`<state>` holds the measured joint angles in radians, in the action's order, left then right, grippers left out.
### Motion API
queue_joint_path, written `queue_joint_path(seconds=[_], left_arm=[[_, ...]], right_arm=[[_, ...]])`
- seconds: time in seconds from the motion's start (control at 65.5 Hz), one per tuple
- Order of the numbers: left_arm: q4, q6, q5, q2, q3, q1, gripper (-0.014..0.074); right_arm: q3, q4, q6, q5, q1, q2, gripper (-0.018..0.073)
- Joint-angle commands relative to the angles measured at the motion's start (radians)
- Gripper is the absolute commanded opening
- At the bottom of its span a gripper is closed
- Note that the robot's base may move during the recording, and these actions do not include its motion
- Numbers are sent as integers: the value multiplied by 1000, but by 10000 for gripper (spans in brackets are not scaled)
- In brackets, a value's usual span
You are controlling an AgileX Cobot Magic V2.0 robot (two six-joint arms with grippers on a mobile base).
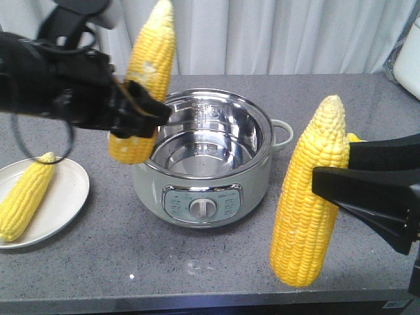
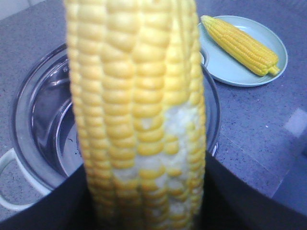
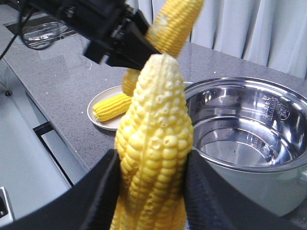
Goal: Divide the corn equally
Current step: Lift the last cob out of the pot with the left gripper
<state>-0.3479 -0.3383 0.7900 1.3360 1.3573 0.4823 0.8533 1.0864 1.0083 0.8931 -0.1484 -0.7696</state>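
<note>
At the far left of the grey table (image 1: pixel 98 262), one corn cob (image 1: pixel 25 197) lies on a white plate (image 1: pixel 69 197). Beside it, the left pincer (image 1: pixel 134 111) is clamped on a second cob (image 1: pixel 152 59), held upright in the air, tip up, just left of the open electric pot (image 1: pixel 203 170). Right of the pot, the right pincer (image 1: pixel 321 187) grips a third cob (image 1: pixel 308 216), also upright above the table. The left wrist view shows a fourth cob (image 2: pixel 240 43) lying on a pale green plate (image 2: pixel 230 72) beyond the pot.
</note>
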Motion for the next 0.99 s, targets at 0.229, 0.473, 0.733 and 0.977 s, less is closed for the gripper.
queue_joint_path(seconds=[0.229, 0.473, 0.733, 0.977], left_arm=[[-148, -164, -272, -286, -238, -38, 237], [-148, -164, -287, -454, -412, -38, 237], [-149, -164, -279, -550, -493, -38, 237], [-147, -164, -276, -554, -494, -38, 237]], right_arm=[[26, 49, 5, -33, 4, 5, 211], [26, 49, 5, -33, 4, 5, 211], [26, 49, 5, -33, 4, 5, 211], [26, 49, 5, -33, 4, 5, 211]])
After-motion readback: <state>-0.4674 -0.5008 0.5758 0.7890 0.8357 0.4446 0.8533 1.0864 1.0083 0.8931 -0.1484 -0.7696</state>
